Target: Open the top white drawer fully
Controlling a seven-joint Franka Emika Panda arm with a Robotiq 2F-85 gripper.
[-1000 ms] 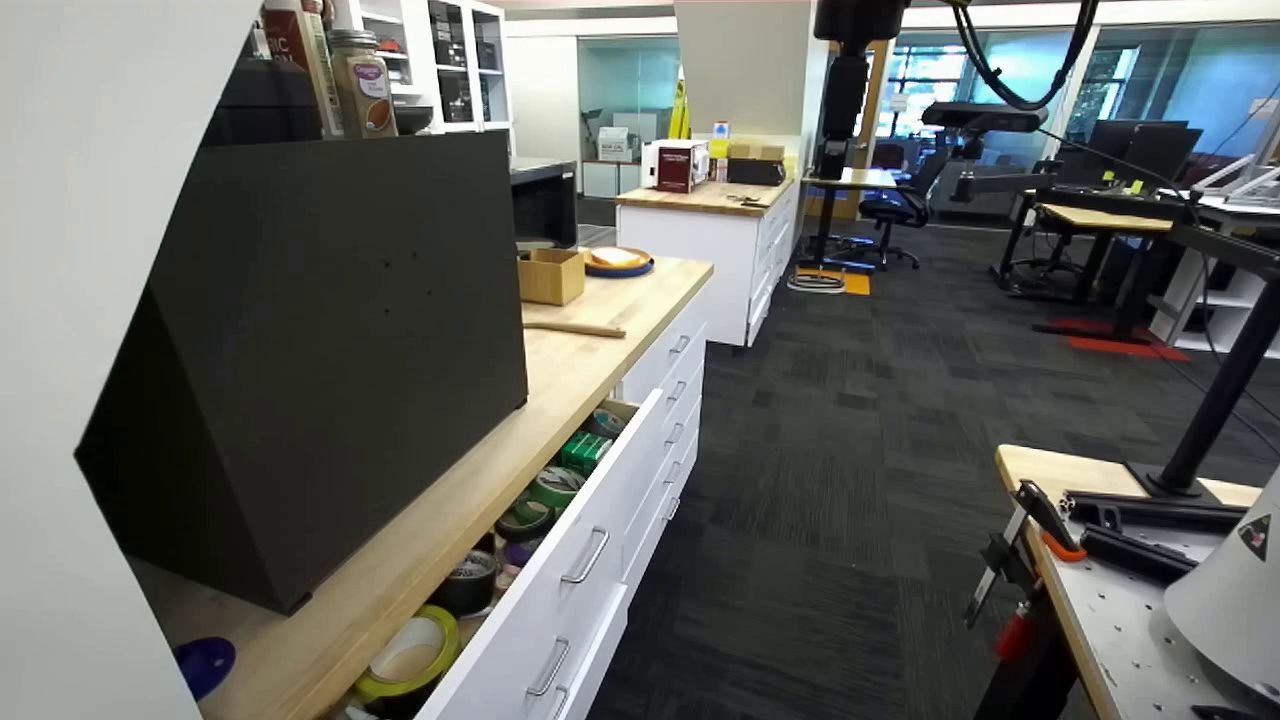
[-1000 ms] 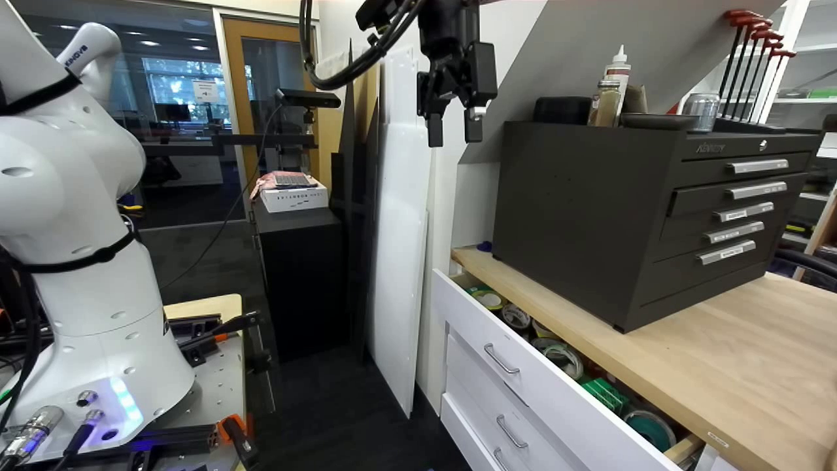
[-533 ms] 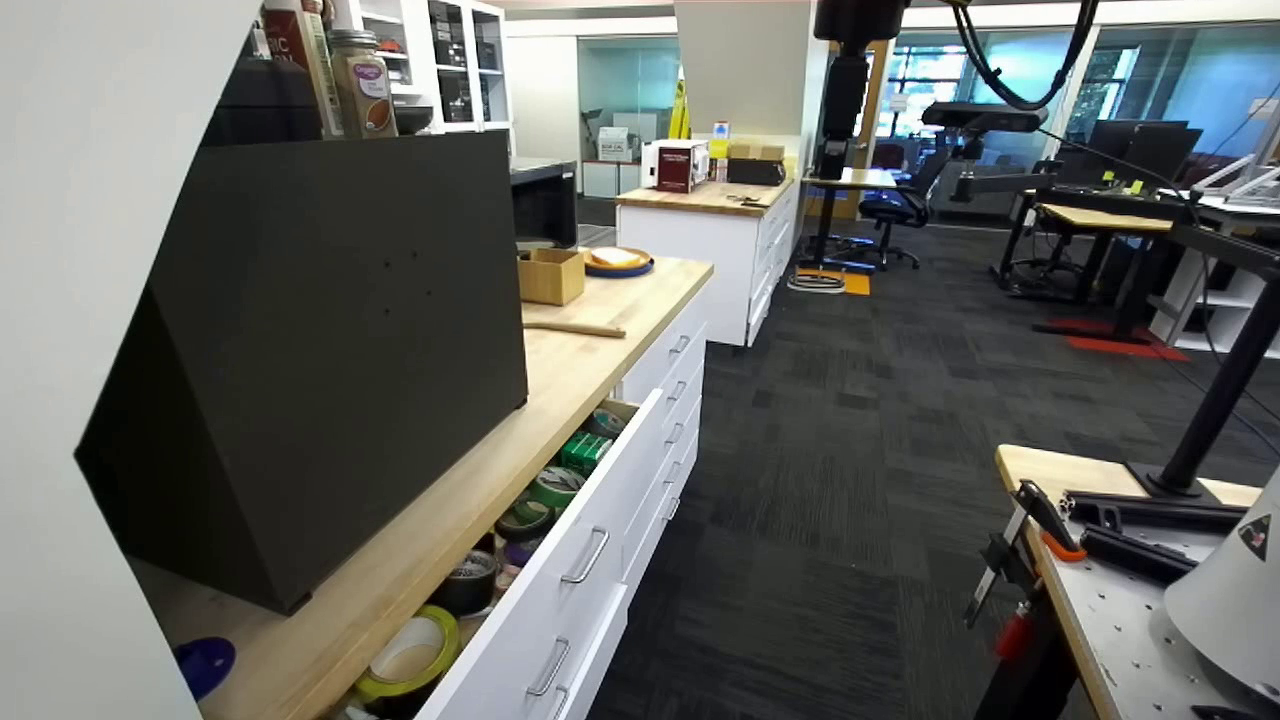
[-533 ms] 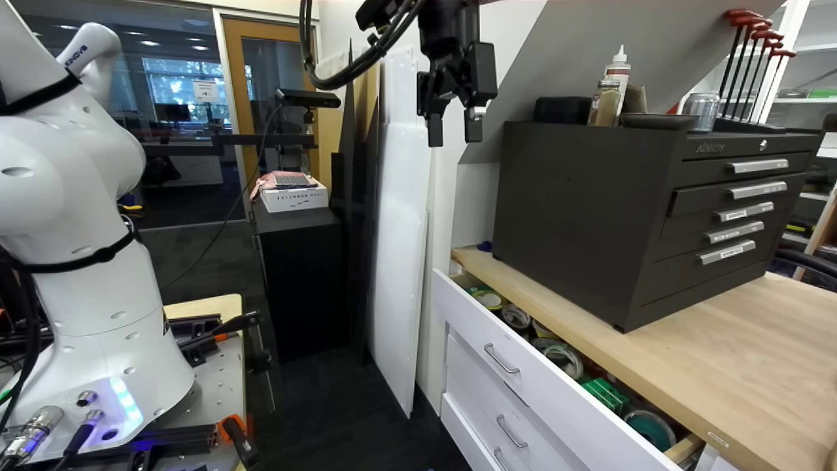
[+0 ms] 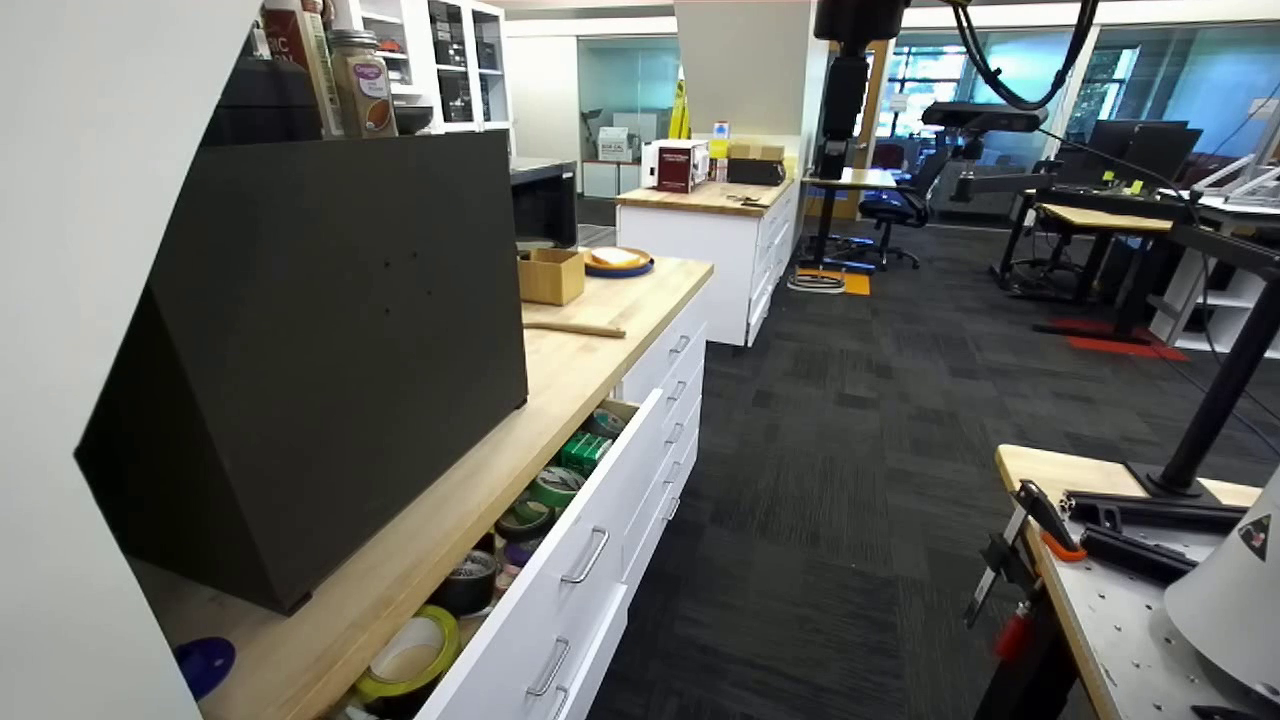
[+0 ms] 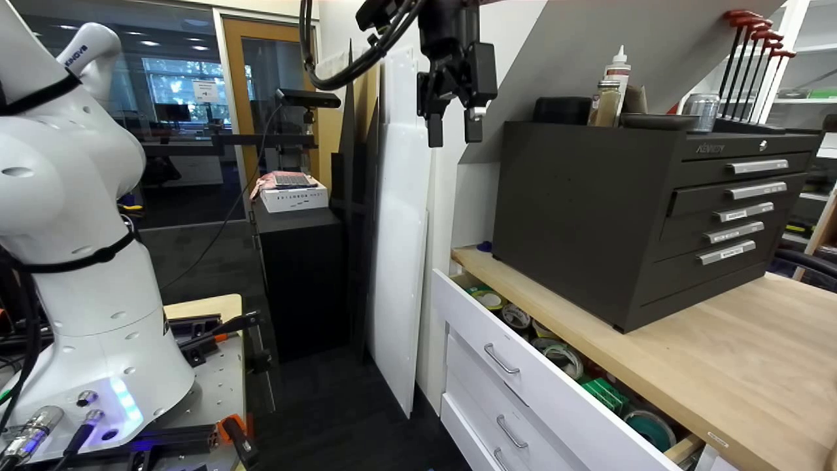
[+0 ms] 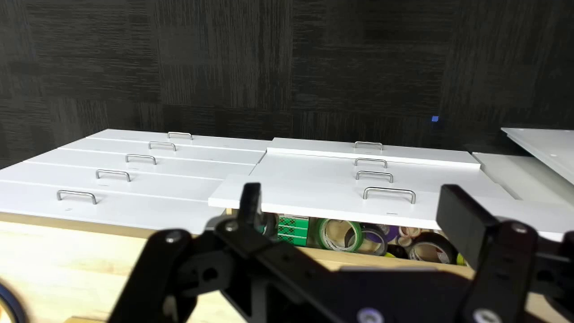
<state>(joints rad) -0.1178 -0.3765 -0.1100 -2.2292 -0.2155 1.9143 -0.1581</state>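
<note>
We see the gripper (image 6: 454,128) spread wide, holding nothing. In an exterior view, at five o'clock from the gripper, the top white drawer (image 6: 544,387) stands pulled out, tape rolls (image 6: 516,318) inside.

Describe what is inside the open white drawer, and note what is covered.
Tape rolls and green packaging show inside the open white drawer. The wooden countertop covers its rear, so anything there cannot be seen.

Glass jar (image 6: 605,106) atop dark tool chest (image 6: 579,216).
</note>
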